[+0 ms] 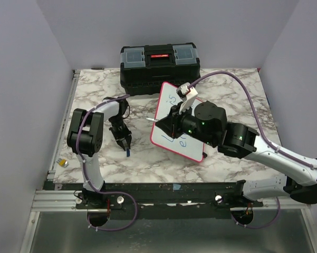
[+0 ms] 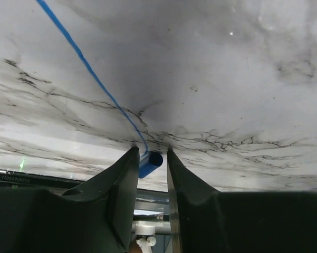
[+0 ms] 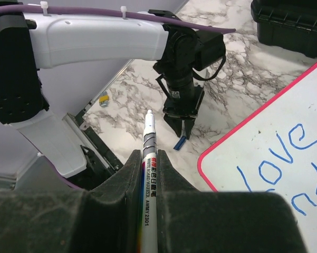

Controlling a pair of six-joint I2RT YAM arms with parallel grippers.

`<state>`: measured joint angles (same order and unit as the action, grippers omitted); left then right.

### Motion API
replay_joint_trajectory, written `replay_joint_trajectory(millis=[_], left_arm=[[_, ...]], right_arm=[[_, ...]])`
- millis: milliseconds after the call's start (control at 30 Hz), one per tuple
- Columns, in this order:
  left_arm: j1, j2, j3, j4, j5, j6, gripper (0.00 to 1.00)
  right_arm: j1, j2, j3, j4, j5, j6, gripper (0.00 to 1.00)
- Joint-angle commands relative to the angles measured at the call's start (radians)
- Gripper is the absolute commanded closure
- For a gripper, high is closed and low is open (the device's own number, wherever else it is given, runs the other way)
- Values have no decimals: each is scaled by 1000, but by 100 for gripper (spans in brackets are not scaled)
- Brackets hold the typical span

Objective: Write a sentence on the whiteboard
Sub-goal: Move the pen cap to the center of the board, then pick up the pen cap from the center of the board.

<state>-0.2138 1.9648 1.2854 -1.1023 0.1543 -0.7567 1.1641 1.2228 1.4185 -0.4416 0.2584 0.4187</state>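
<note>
The whiteboard with its pink-red frame stands tilted mid-table. Blue handwriting, the sentence, reads "love" with more letters beneath. My right gripper is shut on a white whiteboard marker, uncapped tip pointing left, just off the board's left edge. My left gripper points down at the marble left of the board. A small blue cap lies on the table between its fingertips, with the jaws narrowly apart round it.
A black toolbox stands at the back, behind the board. A small yellow and silver object lies at the table's left edge. A thin blue line runs across the marble to the cap.
</note>
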Motion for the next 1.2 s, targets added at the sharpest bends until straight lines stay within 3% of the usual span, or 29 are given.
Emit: replay_joint_trajectory(millis=[0, 133, 400, 667, 833, 1033, 1167], left_arm=[[-18, -60, -37, 50, -24, -2, 68], [-24, -89, -82, 82, -13, -6, 60], [-53, -158, -176, 138, -16, -29, 59], [-88, -152, -169, 134, -22, -48, 73], [-97, -169, -183, 157, -25, -66, 100], [-125, -256, -214, 234, -52, -48, 100], [-137, -389, -221, 272, -94, 61, 100]], right_arm=[[4, -17, -18, -5, 15, 19, 99], [4, -12, -13, -5, 15, 26, 99], [4, -9, -31, 3, 19, 48, 99], [4, -3, -59, 27, 18, 70, 99], [4, -6, -61, 21, 26, 67, 99], [4, 2, -59, -1, 49, 61, 99], [3, 20, -35, -28, 68, 37, 99]])
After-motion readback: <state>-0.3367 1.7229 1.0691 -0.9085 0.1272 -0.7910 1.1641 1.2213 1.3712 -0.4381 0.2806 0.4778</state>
